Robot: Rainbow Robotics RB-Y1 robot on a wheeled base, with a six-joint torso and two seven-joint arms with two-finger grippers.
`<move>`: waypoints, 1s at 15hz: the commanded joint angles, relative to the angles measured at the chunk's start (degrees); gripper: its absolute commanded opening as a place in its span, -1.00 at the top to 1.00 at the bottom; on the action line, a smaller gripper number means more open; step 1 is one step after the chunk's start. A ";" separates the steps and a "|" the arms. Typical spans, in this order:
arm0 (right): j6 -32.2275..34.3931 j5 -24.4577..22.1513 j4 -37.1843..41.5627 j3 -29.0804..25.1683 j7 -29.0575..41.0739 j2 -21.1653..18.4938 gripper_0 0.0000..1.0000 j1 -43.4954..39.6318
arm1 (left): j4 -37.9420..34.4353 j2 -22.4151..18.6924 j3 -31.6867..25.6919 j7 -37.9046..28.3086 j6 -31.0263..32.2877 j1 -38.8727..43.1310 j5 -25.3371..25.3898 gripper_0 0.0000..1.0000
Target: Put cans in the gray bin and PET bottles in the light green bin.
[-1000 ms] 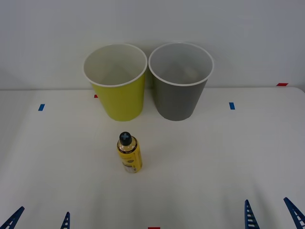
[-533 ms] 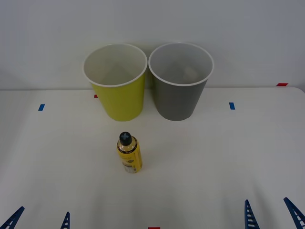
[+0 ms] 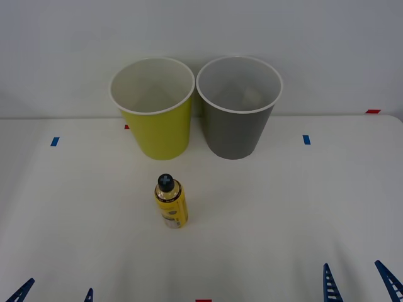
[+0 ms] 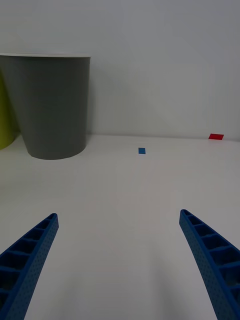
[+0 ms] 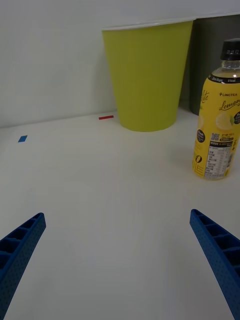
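Bottle (image 3: 170,202) upright before light green bin (image 3: 154,112); left end effector (image 3: 55,293) and right end effector (image 3: 359,282) spread wide.

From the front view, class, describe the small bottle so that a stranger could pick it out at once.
Start at the white table, where a round lime-green bin and a round dark gray bin stand side by side at the back. In front of the lime-green bin, apart from it, stands an upright small yellow-labelled plastic bottle. Its black screw cap and short height set it apart.

Overhead front view down onto the table (image 3: 283,207); both wrist views low, forward, sharing its bins.
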State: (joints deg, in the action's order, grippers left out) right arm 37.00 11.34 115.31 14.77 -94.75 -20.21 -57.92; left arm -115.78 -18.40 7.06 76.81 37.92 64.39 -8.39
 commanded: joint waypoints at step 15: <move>0.00 0.00 0.00 0.00 0.00 0.00 -0.64 0.00 | 10.58 -18.17 10.07 0.18 0.93 -25.45 2.15 -1.00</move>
State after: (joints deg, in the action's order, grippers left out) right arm 37.00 11.34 115.31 14.76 -94.75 -20.22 -57.92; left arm -106.19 -36.19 16.17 76.95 38.89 40.30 -6.35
